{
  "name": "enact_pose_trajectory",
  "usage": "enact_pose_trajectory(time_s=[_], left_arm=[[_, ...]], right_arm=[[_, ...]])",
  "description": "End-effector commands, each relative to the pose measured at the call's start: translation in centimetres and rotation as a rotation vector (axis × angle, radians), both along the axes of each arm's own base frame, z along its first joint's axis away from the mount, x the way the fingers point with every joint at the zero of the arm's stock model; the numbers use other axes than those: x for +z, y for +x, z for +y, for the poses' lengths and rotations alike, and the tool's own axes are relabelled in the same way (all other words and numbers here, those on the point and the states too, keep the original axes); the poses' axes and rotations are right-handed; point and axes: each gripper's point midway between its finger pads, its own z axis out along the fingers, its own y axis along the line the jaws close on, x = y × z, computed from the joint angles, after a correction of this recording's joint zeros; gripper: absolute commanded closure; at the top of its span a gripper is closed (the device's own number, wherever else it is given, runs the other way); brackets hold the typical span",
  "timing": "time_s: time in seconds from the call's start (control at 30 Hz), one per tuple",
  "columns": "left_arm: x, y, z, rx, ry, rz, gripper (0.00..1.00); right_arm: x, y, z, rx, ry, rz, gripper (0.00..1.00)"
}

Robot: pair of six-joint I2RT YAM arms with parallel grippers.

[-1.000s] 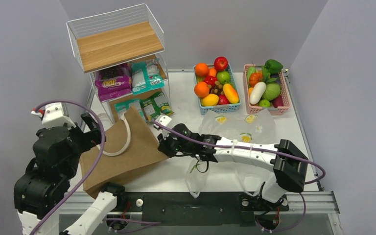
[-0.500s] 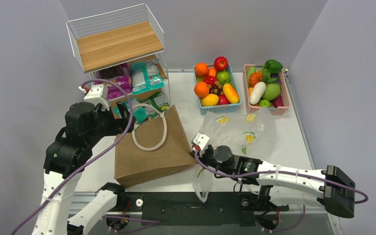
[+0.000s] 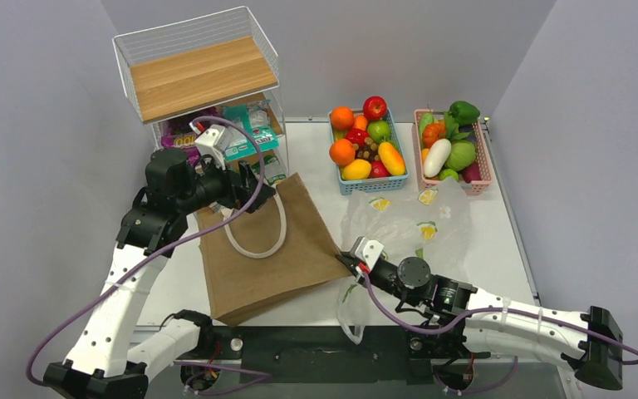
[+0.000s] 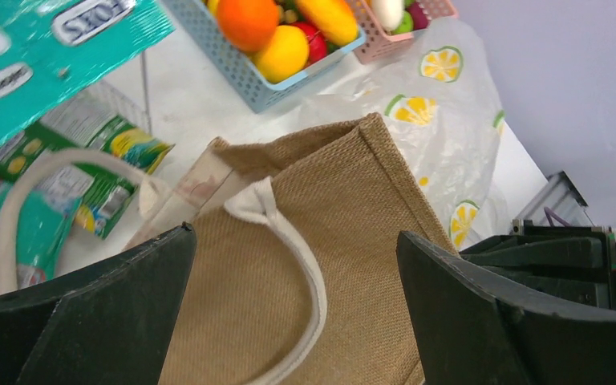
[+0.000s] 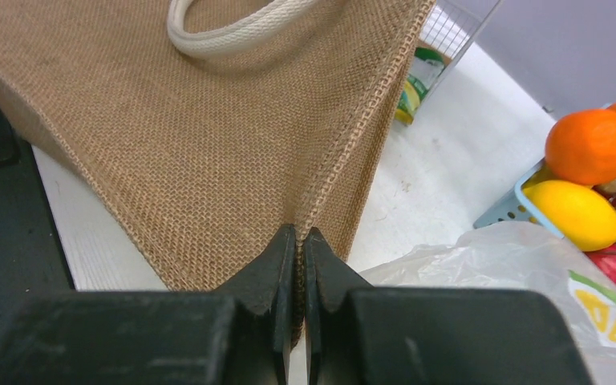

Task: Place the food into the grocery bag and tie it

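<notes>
- The right end effector (image 5: 300,237) is pinched fully together on the near-right corner seam of a brown burlap tote (image 3: 257,274). No gap shows between its jaws.
- The left end effector (image 4: 293,241) is spread wide and holds nothing. It hangs over the tote's far edge and its white handle (image 4: 314,281), just near of the wire rack (image 3: 199,75).
- The grocery bag (image 3: 403,218) lies crumpled on the tabletop to the right of the tote. Its left side touches the pinched corner, and a fold hangs over the near edge. No food appears to be inside it yet.
- The step in hand is probably shifting the tote across the tabletop. The pinch grips only the seam, so a low, slow pull should keep the burlap from slipping out and keep the thin plastic from being dragged along.
- Packing looks barely begun. The teal packet (image 4: 48,40) and green packet (image 4: 108,164) lie in the rack's lower tier, and the orange (image 3: 341,152) sits in the blue basket (image 3: 374,185).
- A pink basket (image 3: 457,188) of toy vegetables stands to the right of the blue one.
- The tote lies between the left arm and the grocery bag. The rack's wires crowd any reach for the packets, and the handle loop could snag a finger.
</notes>
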Motion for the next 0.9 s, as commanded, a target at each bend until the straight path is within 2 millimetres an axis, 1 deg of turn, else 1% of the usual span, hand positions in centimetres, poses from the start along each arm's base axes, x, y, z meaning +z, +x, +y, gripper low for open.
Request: enact_pose_trajectory(time_s=[0.0, 0.03, 0.1, 0.23, 0.37, 0.5, 0.63, 0.67, 0.7, 0.73, 0.77, 0.87], left_arm=[[4.3, 0.1, -2.5, -0.194, -0.062, -0.236, 0.04], [3.9, 0.2, -2.8, -0.210, -0.061, -0.244, 0.03], [4.2, 0.5, -3.3, -0.245, -0.070, -0.288, 0.03], [3.7, 1.0, -3.8, -0.294, -0.061, -0.297, 0.04], [2.1, 2.0, -3.9, -0.314, -0.030, -0.264, 0.07], [0.7, 2.4, -4.2, -0.353, -0.028, -0.238, 0.13], [0.4, 2.0, -4.7, -0.429, -0.049, -0.225, 0.16], [0.2, 1.8, -4.7, -0.441, -0.052, -0.209, 0.19], [0.3, 1.6, -4.9, -0.470, -0.056, -0.208, 0.24], [-0.2, 1.3, -4.9, -0.482, -0.057, -0.175, 0.26], [-0.2, 1.2, -5.0, -0.508, -0.057, -0.172, 0.27], [-0.9, 0.4, -5.3, -0.549, -0.073, -0.138, 0.27]], right_arm=[[3.9, -0.4, 0.3, 0.031, 0.110, -0.094, 1.00], [4.0, -0.5, 0.3, 0.033, 0.123, -0.096, 1.00], [3.9, -0.8, 0.4, 0.048, 0.138, -0.100, 1.00], [3.9, -1.3, 0.5, 0.056, 0.141, -0.103, 1.00], [4.3, -1.6, 0.6, 0.069, 0.144, -0.117, 1.00], [4.9, -2.0, 1.0, 0.096, 0.147, -0.129, 1.00], [5.1, -2.3, 1.1, 0.105, 0.147, -0.133, 1.00], [5.0, -2.3, 1.1, 0.106, 0.146, -0.132, 1.00], [5.1, -2.3, 1.0, 0.102, 0.150, -0.133, 1.00], [5.2, -2.3, 0.9, 0.102, 0.153, -0.134, 1.00], [5.3, -2.3, 0.9, 0.100, 0.155, -0.134, 1.00], [5.6, -2.3, 0.8, 0.098, 0.168, -0.136, 1.00]])
